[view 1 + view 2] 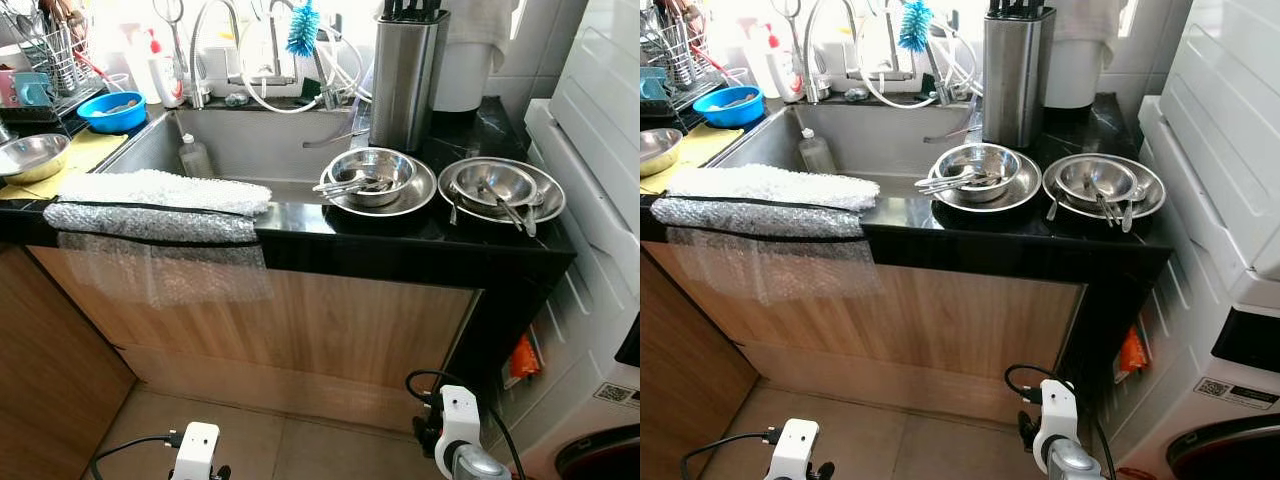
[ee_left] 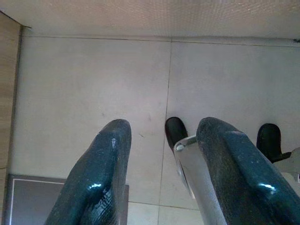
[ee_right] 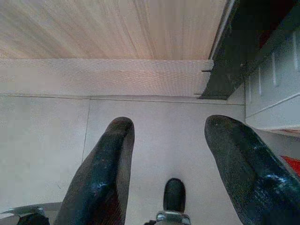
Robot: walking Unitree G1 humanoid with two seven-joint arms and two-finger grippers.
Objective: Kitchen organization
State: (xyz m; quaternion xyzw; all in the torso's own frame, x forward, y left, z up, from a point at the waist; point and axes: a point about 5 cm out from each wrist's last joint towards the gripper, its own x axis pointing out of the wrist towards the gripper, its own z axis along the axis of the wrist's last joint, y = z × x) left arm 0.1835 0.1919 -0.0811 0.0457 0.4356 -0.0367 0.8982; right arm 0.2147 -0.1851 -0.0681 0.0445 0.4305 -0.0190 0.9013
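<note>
- Both arms hang low over the tiled floor (image 2: 93, 79), nearest the head camera: left pincer (image 2: 159, 154) with its 2 black fingers spread and nothing between them, right pincer (image 3: 171, 154) likewise parted and empty.
- Task's things sit up on the black stone table (image 1: 400, 245), right of the sink (image 1: 250, 140): 2 stacks of steel dishes side by side, close but apart.
- Left stack: a deep steel bowl (image 1: 372, 172) nested in a shallow steel plate (image 1: 425, 192), cutlery lying loose inside the bowl.
- Right stack: a smaller bowl (image 1: 497, 180) in a wide dish (image 1: 548, 200), spoons (image 1: 510, 212) across it, handles jutting over the rim.
- Handling, my judgement: thin polished steel, light, rigid, not fragile, but slick and maybe wet. Best hold is a pinch across a bowl's rolled rim; loose cutlery will slide and rattle if the stack tips, so keep it level.
- Tall brushed-steel knife block (image 1: 403, 80) stands just behind the left stack; mind it on the reach.
- Bubble wrap (image 1: 160, 205), soft and crinkly, drapes over the table's front edge at the sink.
- Blue plastic bowl (image 1: 112, 110) and a wire drying rack (image 1: 55, 60) sit far left; cabinet front (image 1: 330, 320) is pale wood grain.
</note>
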